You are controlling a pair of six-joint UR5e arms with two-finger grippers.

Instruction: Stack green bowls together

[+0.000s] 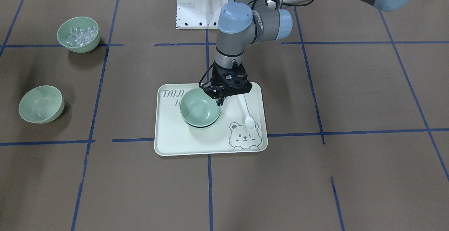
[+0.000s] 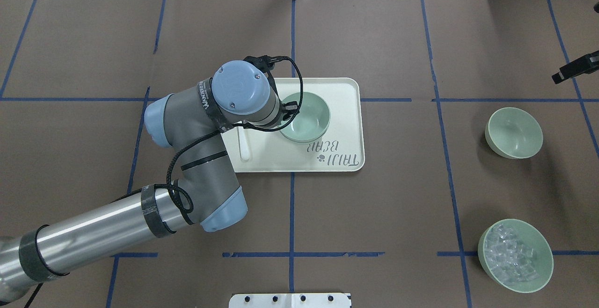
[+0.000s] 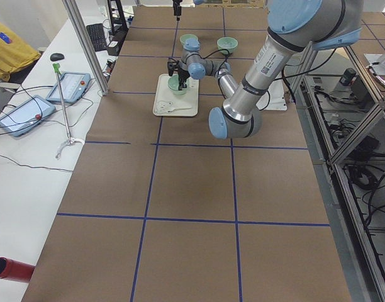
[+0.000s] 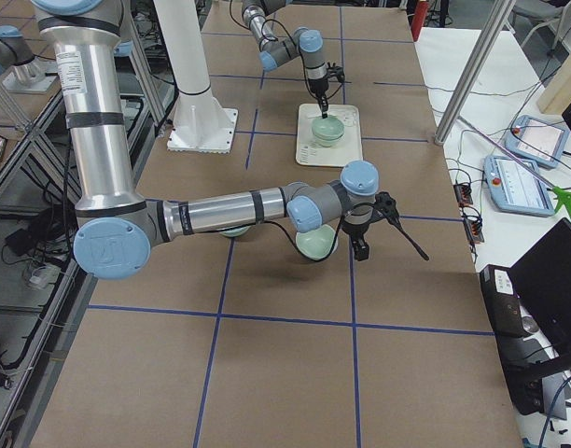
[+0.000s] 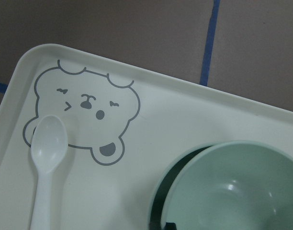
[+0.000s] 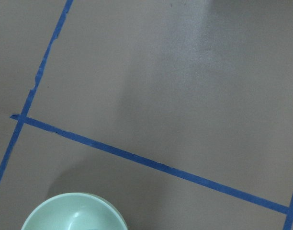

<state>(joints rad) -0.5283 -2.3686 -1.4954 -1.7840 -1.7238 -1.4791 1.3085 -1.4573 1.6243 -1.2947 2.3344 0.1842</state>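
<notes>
Well, left gripper [image 1: 219,96] pinches the rim of the top bowl [image 1: 198,106], nested in another bowl [image 1: 203,127] on the tray [image 1: 210,146]. 3rd bowl [image 1: 41,104] sits well apart. Right gripper [image 2: 576,68]: open and empty.

We find the table [image 1: 350,175] covered across its whole visible surface in brown paper, marked into large squares by blue tape lines [image 1: 209,189]. Four items rest directly on it. A pale rectangular tray [image 1: 210,145] sits near the centre, lying over one tape line that runs toward the robot. A white base plate [image 1: 203,2] stands at the robot's edge, in line with the tray. On the robot's right half, well apart from the tray, are two bowls. An empty green bowl [image 1: 41,104] sits inside a square, clear of the tape. A bowl of ice cubes [image 1: 78,34] sits nearer the robot's edge, over a tape line.
</notes>
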